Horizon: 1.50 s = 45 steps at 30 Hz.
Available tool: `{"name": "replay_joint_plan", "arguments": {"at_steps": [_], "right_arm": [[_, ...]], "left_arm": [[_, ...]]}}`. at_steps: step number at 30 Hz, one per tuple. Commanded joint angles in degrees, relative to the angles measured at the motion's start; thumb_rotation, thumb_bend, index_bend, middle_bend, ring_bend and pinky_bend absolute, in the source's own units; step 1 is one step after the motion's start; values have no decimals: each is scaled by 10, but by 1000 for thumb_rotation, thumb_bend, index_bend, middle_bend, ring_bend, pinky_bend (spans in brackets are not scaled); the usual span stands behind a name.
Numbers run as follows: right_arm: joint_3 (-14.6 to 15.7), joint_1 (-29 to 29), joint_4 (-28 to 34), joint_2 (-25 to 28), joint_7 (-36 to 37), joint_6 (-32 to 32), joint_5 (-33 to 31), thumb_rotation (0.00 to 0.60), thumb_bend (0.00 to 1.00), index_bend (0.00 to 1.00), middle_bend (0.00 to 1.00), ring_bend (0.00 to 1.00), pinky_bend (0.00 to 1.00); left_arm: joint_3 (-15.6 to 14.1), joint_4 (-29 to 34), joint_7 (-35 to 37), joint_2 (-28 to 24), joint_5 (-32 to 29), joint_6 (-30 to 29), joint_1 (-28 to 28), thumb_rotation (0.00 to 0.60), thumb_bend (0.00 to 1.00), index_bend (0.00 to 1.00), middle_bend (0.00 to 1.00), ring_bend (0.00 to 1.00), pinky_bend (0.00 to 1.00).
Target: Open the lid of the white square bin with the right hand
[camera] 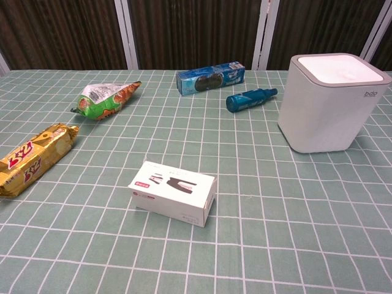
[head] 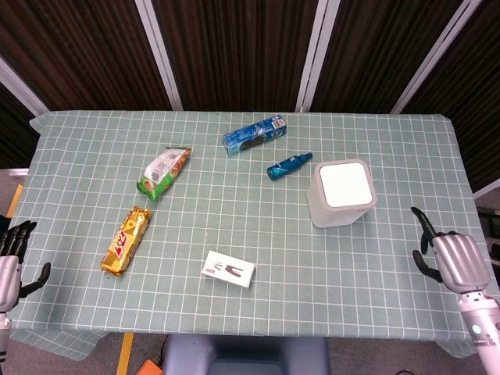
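Green checked tablecloth [camera: 294,202] bears white square bin [camera: 331,104] marked "bdo".

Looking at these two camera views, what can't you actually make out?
- Left hand: head view, cut off by the left edge; absent from chest view.
- Right hand: head view only, so its fingers' height over the table is unclear.
- Bin lid hinge: hidden in both views.
- White box print: too small.

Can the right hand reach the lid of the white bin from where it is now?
Probably yes: the right hand is apart from the white bin, only bare tablecloth lies between, and nothing covers the lid.
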<state>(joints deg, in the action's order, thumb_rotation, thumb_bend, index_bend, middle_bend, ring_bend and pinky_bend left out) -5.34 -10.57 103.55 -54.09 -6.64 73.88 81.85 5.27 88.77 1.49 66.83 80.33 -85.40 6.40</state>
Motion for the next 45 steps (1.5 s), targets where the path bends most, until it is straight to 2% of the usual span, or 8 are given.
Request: {"name": "replay_joint_plan", "arguments": {"at_steps": [1,7,16,27,33,45], "right_arm": [[-33,-58,39,18,-39,-75,-73,600,522,0,714,759,714],[-46,-109,54,1,-84,-133,-124,600,523,0,714,759,713],[-41,-152,59,-30,-142,-166,-180,600,523,0,714,758,714],[-47,-207,17,-89,-191,-179,-265,600,523,0,714,758,714],[-41,-220,10,-103,-196,-182,-279,600,523,0,714,758,714],[-18,-218,2,-111,-187,-168,-263,600,523,0,714,759,714]], "left_arm": [[-1,5,0,-3,-1,5,1,600,400,78,70,65,267],[-5,8,-5,-6,2,17,4,600,402,78,72,66,266],[-3,20,-3,-15,-9,27,3,600,404,79,73,67,267],[-5,24,-4,-18,-8,34,4,600,405,90,73,67,267],[-4,25,-1,-20,-9,36,4,600,406,90,73,67,267],[-4,27,0,-20,-6,34,3,600,405,91,73,68,267]]}}
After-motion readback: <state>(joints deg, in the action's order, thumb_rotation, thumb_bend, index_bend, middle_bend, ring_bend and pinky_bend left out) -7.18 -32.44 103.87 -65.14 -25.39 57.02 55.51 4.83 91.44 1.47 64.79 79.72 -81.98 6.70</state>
